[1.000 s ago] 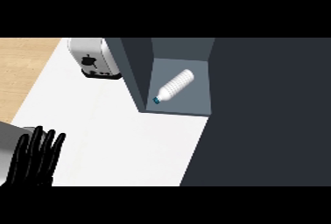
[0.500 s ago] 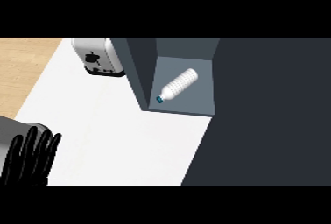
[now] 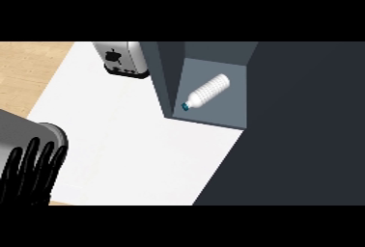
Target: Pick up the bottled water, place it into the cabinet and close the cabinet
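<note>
**— Shifted how, compared with half a second back?**

— Only slightly. The cabinet (image 3: 224, 113) and all around it sit a touch further to the right in the head view. More of the grey forearm (image 3: 28, 135) also shows, far off to the cabinet's lower left.

**— And the hand?**

— The left hand (image 3: 28, 176) is well apart from the cabinet, at the lower left edge just below that forearm. Its black fingers are straight and lie close together. They are curled round nothing and hold nothing.

**— Where is the bottled water?**

— The bottled water (image 3: 206, 91) is inside the cabinet's open compartment, lying on its side at a slant. Its blue cap points to the front corner by the cabinet's left wall, and its white body runs back toward the rear. Nothing touches it but the cabinet floor.

**— Is the cabinet shut?**

— No. The compartment is open to view, with its grey floor and left wall both showing.

**— Anything else nearby?**

— A silver toaster (image 3: 125, 58) stands on the white counter (image 3: 128, 144), just beside the outer face of the cabinet's left wall. I cannot tell whether the two touch
</note>
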Tool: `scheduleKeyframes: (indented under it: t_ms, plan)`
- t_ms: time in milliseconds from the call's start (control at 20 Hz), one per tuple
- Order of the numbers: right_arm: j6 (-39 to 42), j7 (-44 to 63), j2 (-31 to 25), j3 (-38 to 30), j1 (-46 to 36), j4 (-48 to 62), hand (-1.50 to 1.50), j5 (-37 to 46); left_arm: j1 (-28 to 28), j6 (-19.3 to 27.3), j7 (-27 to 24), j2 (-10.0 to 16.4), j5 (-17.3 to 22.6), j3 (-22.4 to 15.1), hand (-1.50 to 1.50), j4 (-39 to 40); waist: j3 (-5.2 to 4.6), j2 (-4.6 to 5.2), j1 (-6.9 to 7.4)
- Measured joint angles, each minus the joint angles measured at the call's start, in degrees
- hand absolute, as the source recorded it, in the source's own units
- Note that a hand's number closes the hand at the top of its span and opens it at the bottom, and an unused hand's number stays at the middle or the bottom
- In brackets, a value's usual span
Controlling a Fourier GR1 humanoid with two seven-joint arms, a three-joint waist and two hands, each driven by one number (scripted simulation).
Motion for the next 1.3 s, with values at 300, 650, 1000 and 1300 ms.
scheduleKeyframes:
  t_ms: [300,650,1000,1300]
  plan:
    - [-0.9,1.6,0.5,-0.3,1.5,2.7,1.50,-9.3,0.3,-1.5,-0.2,0.8,0.4,0.7,-1.50,0.2,0.03,-0.18,0.33]
    - [-5.8,-1.3,1.5,-3.7,4.1,3.2,1.50,-10.9,1.5,-1.4,-0.8,0.7,1.0,2.0,-1.50,0.7,-0.03,-0.80,-2.15]
    - [-11.8,-4.4,2.7,-13.4,2.0,7.2,1.50,-12.2,2.0,-2.2,-1.2,0.9,1.5,2.7,-1.50,0.9,0.21,-0.33,-2.46]
    - [-24.6,-5.1,6.7,-19.3,-9.8,18.6,1.50,-11.8,1.7,-3.6,-1.1,0.9,1.6,2.4,-1.50,1.5,0.44,-0.24,-1.02]
